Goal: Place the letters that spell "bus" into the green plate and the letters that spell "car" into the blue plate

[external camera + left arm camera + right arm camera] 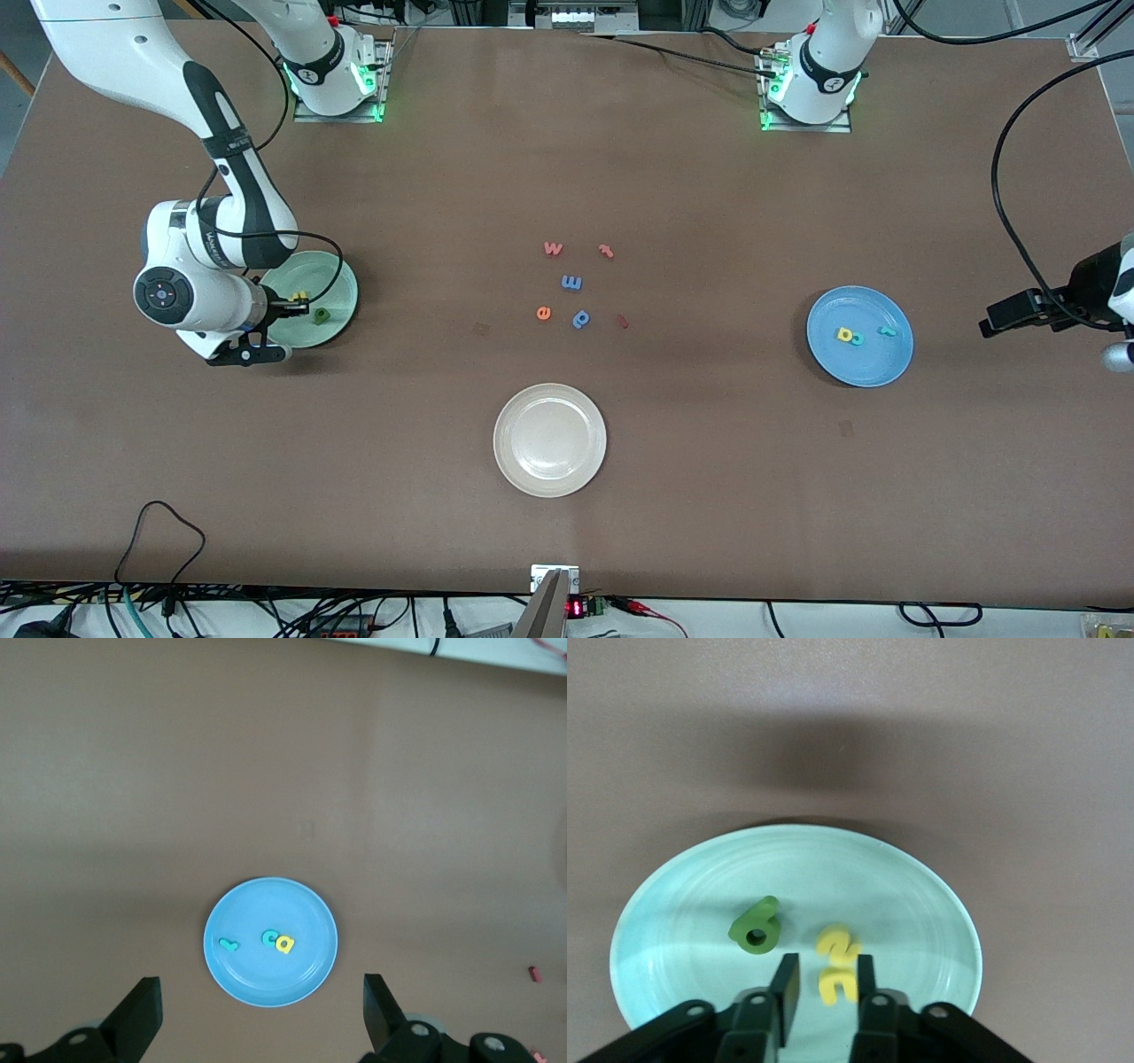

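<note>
both words sit in their plates

the round mint-green plate [682,904] holds a dark green foam b [756,928], lying aslant, and two yellow foam letters [837,966]. the right gripper [824,988] hangs just over it, jaws slightly parted around one yellow letter; whether they grip it i cannot tell. the sky-blue plate [310,912] holds a teal r [229,945], teal c [269,937] and yellow a [284,944]. the left gripper [261,1010] waits wide open and empty above the brown table [709,443]. a cream-white plate [549,440] lies nearest the front camera.
</note>
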Tool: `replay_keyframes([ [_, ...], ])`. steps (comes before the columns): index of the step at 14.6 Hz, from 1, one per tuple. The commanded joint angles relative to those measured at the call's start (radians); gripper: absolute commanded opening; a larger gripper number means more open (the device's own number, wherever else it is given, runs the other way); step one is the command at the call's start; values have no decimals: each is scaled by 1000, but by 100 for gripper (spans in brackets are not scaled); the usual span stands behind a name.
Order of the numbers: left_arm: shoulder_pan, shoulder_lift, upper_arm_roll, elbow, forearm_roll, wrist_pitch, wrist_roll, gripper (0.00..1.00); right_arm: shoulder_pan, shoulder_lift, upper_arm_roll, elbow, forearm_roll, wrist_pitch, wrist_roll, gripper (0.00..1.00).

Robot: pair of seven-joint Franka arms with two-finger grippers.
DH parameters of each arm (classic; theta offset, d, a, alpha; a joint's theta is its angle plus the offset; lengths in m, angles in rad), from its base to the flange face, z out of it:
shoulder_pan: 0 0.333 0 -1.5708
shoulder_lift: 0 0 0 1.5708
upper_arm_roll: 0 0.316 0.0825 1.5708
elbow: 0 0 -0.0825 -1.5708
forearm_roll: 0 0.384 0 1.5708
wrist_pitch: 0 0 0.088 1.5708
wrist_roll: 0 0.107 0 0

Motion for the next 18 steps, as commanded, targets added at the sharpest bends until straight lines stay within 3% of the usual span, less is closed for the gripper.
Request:
replay_keyframes([
  [1, -21, -15, 32, 19, -10, -19, -3, 100, -16, -32, 19, -10, 1, 2, -8, 100],
  [4, -20, -16, 50, 21, 9, -21, 6, 100, -16, -139, 19, 22, 9, -47, -6, 100],
  [8, -26, -27, 41, 9, 6, -162, -3, 100, -45, -285, 20, 207, 41, -328, -5, 100],
  [11, -24, -79, -3, -2, 7, -222, -18, 100, -80, -375, 19, 303, 49, -455, -6, 100],
  [14, -12, -166, -3, -124, 7, -187, -11, 100, -97, -418, 15, 352, 53, -545, -11, 100],
  [18, -11, -255, -3, -253, 12, -113, 0, 100, -103, -417, 13, 361, 64, -548, -16, 100],
])
